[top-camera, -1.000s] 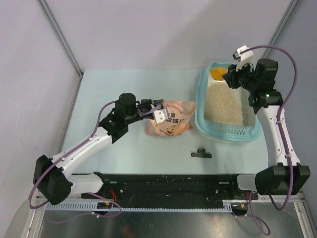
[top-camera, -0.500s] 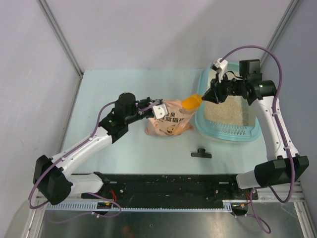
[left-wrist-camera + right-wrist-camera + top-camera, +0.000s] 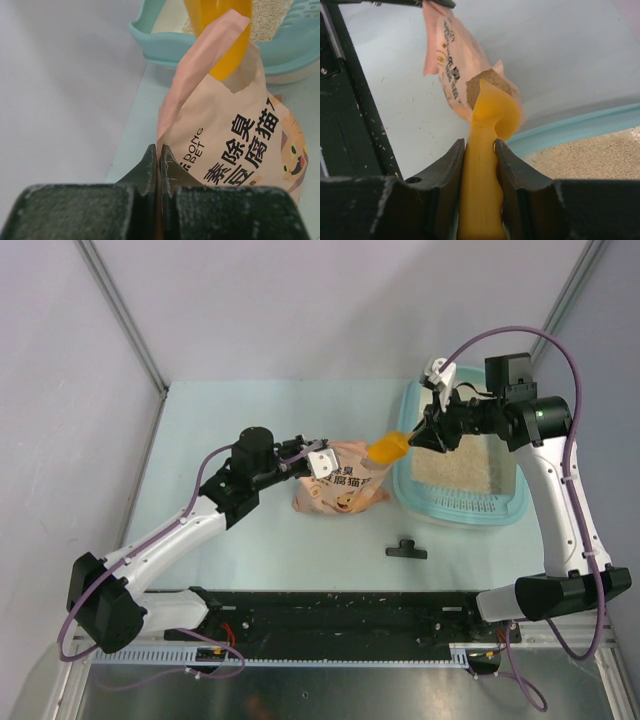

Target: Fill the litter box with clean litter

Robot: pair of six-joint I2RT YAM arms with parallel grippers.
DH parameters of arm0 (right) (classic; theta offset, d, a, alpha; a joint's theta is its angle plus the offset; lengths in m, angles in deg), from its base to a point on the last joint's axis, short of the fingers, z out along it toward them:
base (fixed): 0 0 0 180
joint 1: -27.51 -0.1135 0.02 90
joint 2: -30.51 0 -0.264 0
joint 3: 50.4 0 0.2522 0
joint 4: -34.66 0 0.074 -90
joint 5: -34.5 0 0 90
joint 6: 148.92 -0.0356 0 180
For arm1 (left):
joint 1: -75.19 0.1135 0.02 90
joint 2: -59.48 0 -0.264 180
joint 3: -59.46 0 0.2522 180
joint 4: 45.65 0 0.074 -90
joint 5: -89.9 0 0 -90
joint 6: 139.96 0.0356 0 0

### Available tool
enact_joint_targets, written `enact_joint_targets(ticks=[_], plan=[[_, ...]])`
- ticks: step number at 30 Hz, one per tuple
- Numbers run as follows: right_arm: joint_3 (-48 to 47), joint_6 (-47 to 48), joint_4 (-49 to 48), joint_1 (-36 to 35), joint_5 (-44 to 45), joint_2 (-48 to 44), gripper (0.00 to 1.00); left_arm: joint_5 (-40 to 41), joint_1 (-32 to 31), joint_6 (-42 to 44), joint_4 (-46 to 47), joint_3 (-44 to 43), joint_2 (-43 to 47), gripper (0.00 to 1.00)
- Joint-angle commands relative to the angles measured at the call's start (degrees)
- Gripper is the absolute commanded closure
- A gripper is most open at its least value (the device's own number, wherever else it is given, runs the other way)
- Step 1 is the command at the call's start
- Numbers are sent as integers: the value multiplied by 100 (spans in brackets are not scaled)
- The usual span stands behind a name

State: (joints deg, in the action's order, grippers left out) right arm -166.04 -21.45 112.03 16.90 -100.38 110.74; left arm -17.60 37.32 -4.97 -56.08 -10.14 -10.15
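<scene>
The light-teal litter box (image 3: 520,502) sits at the right, with a layer of pale beige clean litter (image 3: 455,465) in it. My right gripper (image 3: 425,435) is shut on the handle of an orange scoop (image 3: 385,447). The scoop's bowl (image 3: 492,117) reaches over the box's left rim (image 3: 570,130) into the open mouth of the pink-orange bag (image 3: 340,485). My left gripper (image 3: 158,150) is shut on the bag's upper edge (image 3: 200,75) and holds the mouth up. Litter (image 3: 270,20) shows behind the scoop (image 3: 220,30).
A small black clip (image 3: 406,550) lies on the table in front of the bag and box. The black base rail (image 3: 340,610) runs along the near edge. Grey walls close in on the left, back and right.
My right arm has swung the scoop from the far end of the litter box leftward to the bag's mouth. The left arm and the bag have stayed put.
</scene>
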Motion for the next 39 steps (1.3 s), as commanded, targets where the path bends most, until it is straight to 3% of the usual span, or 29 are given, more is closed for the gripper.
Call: enact_joint_targets(ticks=[1, 9, 17, 22, 28, 39], plan=[[-113, 497, 625, -143, 155, -121, 100, 97, -1, -122, 651, -340, 142, 100], [46, 331, -138, -468, 743, 151, 100, 97, -1, -140, 651, -376, 177, 100], [-244, 129, -227, -1073, 1438, 1029, 100, 9, -10, -307, 651, -323, 309, 100], [-16, -1720, -1087, -1162, 2087, 1083, 100, 62, -10, -509, 625, -323, 406, 100], [125, -2771, -1449, -1654, 3766, 1082, 100, -95, -19, -834, 256, -586, 634, 100], [1363, -4344, -1562, -1804, 4171, 1118, 100, -325, -142, -1546, 440, -587, 591, 100]])
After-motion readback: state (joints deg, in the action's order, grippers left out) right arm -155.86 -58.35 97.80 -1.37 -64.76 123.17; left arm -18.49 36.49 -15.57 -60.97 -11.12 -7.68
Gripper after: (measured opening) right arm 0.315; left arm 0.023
